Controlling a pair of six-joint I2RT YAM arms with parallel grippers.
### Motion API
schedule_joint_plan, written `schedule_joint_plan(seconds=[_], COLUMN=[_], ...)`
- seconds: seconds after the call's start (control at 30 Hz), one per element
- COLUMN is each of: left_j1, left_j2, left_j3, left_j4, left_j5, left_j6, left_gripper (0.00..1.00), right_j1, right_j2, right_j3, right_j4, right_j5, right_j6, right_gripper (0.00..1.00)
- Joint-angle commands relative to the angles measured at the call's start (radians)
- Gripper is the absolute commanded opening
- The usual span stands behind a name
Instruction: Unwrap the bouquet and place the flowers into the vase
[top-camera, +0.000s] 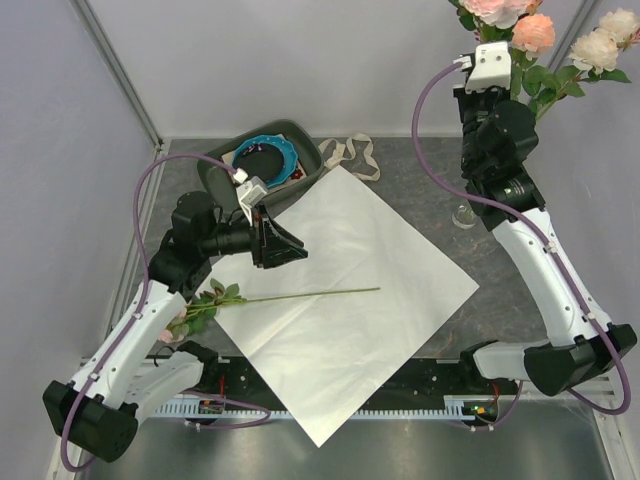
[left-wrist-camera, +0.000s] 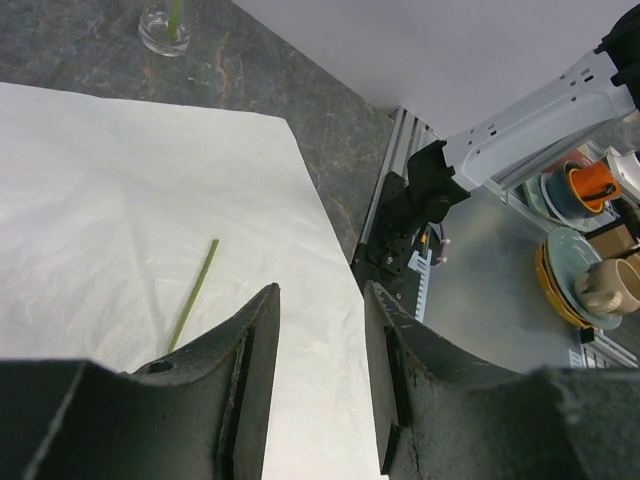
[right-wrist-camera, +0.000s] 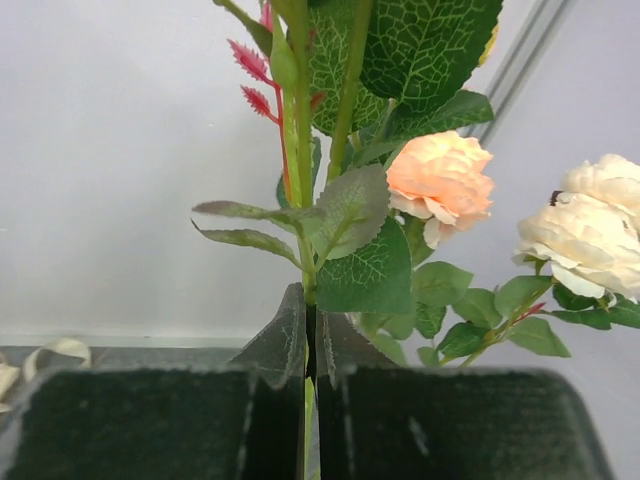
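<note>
The cream-white wrapping paper (top-camera: 340, 300) lies spread flat on the table, and the cream ribbon (top-camera: 350, 155) lies loose behind it. One of the flowers (top-camera: 300, 296) lies across the paper's left corner, with its pink head (top-camera: 166, 335) off the sheet and its stem end (left-wrist-camera: 195, 293) on it. My left gripper (top-camera: 290, 245) (left-wrist-camera: 322, 295) hovers open over the paper with nothing between its fingers. My right gripper (top-camera: 492, 50) (right-wrist-camera: 310, 335) is raised at the back right, shut on the green stem of another flower. A green stem stands in the small clear vase (top-camera: 463, 215) (left-wrist-camera: 165, 25).
A grey tray (top-camera: 220, 172) holding a blue dish (top-camera: 272, 150) stands at the back left, just behind my left gripper. White walls close the back and both sides. Crockery (left-wrist-camera: 585, 270) sits off the table beyond the near edge.
</note>
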Motion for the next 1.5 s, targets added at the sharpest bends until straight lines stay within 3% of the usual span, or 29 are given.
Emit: schedule_joint_plan(seconds=[0.0,0.3,0.63,1.3,1.47], left_j1=[0.001,0.015,0.024,0.032,0.032], left_j2=[-0.029,-0.022,0.000,0.012,0.018], left_j3=[-0.014,-0.017,-0.023,-0.028,-0.026], left_j4=[0.004,0.010,0.022,0.028,0.031], left_j5=[-0.033,-0.044,-0.044,-0.037,-0.036], left_j6=[0.047,0.045,0.038,0.033,0.028], left_gripper=[0.46,0.45,0.45,0.45,0.45], right_j1=[-0.055,-0.196,-0.282,-0.321,-0.325], right_j2=[-0.009,-0.046,-0.030,-0.073,-0.066], right_j3=[-0.070,-0.225,-0.274,-0.424,-0.380], right_j4=[0.195,0.328,0.374,0.454,0.433], right_j5=[-0.108,-0.289,-0.370,-0.421,-0.419], right_j6=[-0.075,0.001,0.082,0.142,0.119], right_gripper=[0.00,0.00,0.00,0.00,0.00])
